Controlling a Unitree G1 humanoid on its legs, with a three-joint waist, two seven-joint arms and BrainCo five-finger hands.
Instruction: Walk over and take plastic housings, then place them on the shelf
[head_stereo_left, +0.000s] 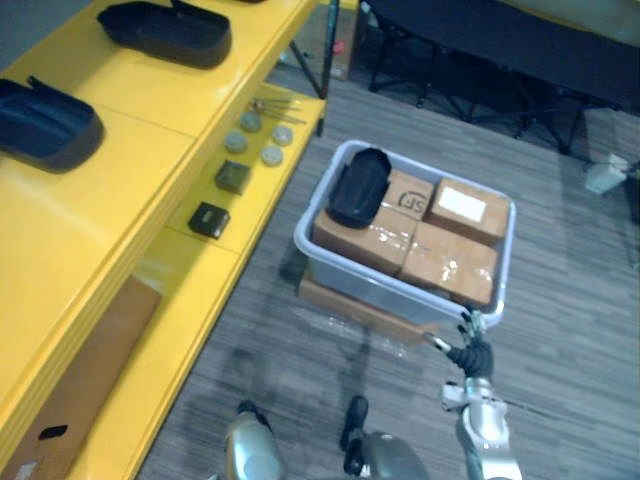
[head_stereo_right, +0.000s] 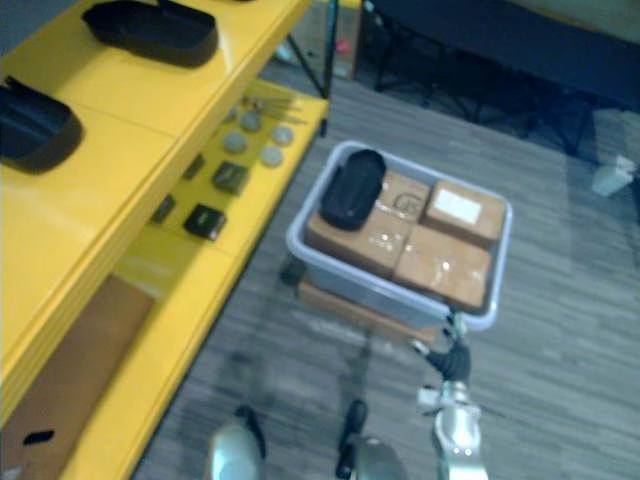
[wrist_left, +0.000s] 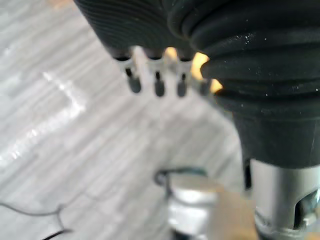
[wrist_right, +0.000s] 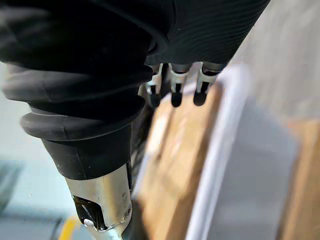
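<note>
A black plastic housing (head_stereo_left: 360, 186) lies on brown cardboard boxes (head_stereo_left: 450, 265) inside a grey bin (head_stereo_left: 400, 292) on the floor. Two more black housings (head_stereo_left: 165, 32) (head_stereo_left: 45, 122) rest on the top of the yellow shelf (head_stereo_left: 120, 200) to my left. My right hand (head_stereo_left: 471, 352) hangs just in front of the bin's near right corner, apart from the housing; in its wrist view the fingers (wrist_right: 175, 92) show against the boxes and the bin's rim and hold nothing. My left hand's fingers (wrist_left: 157, 84) hang relaxed over bare floor, with nothing in them.
The lower yellow shelf carries round grey discs (head_stereo_left: 258, 140) and two small black boxes (head_stereo_left: 209, 219) (head_stereo_left: 233, 177). A flat cardboard sheet (head_stereo_left: 90, 385) lies under the shelf. The bin sits on a brown board (head_stereo_left: 345, 305). Dark folding tables (head_stereo_left: 480, 55) stand behind it.
</note>
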